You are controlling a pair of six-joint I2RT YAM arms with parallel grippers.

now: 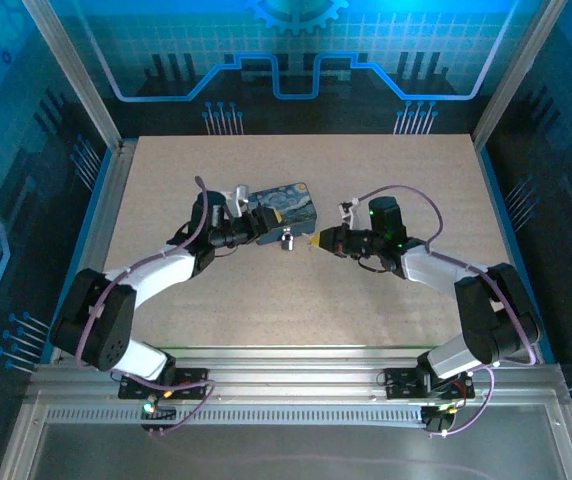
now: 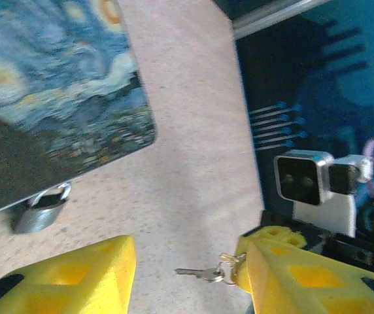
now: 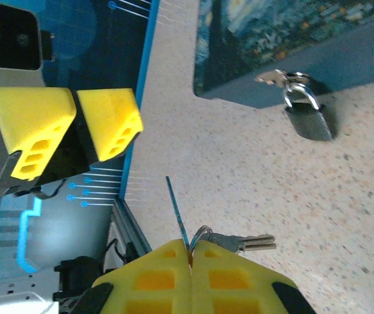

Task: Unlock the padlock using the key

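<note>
We can read no text, label, brand or number anywhere; the box (image 1: 284,205) bears a painted swirling sky; the padlock (image 3: 311,118) face is too blurred to tell.

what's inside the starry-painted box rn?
Contents hidden: the box is closed, the padlock hanging from its front hasp. The key hangs from the shut right gripper, away from it.

The padlock's (image 3: 310,121) body was dull grey metal, its shackle (image 3: 298,98) brighter and polished. The key (image 3: 255,244) and ring (image 3: 200,232) were silvery metal. The box (image 2: 43,85) had a smooth, faintly glossy printed skin. The table (image 3: 344,216) looked matt, speckled, grainy. The left gripper (image 3: 74,160), at ten o'clock of the right wrist view, and the right gripper (image 3: 191,247) bore matt yellow plastic pads (image 3: 108,121).
</note>
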